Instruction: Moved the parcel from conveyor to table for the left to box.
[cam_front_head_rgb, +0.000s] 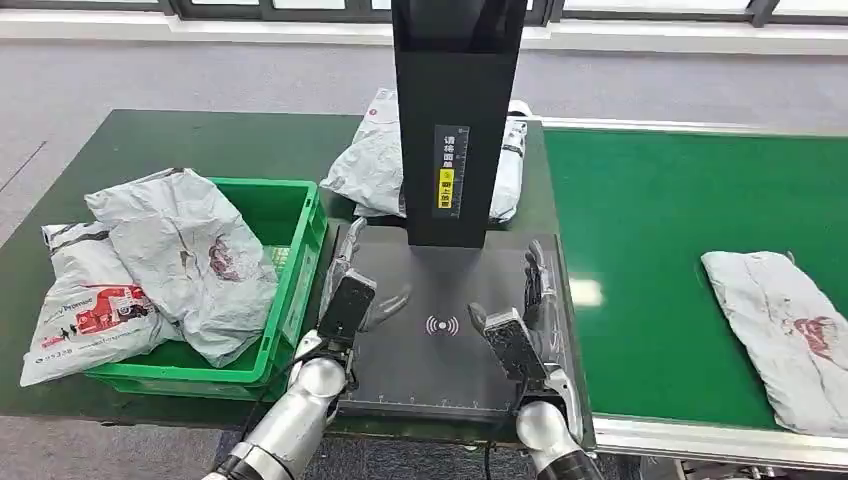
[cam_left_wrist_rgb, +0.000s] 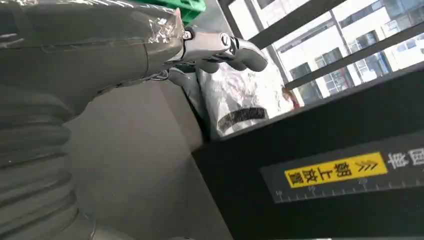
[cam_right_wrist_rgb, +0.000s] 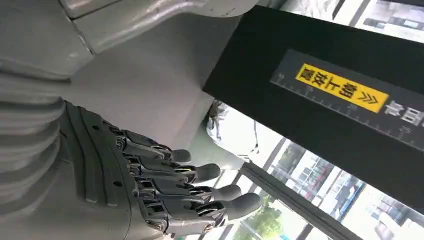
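grey plastic mailer parcel on conveyor cut by right edge; crumpled grey parcel half hidden behind black scanner post.

A black scanner column stands upright at the rear of a dark scale platform — a yellow label is fixed to its front. Behind the column lies a grey mailer bag, on the dark green table.

Two silver arms reach forward side by side. The left hand is empty, fingers extended and slightly apart, thumb pointing inward. The right hand is likewise empty, its dark fingers straight and spread.
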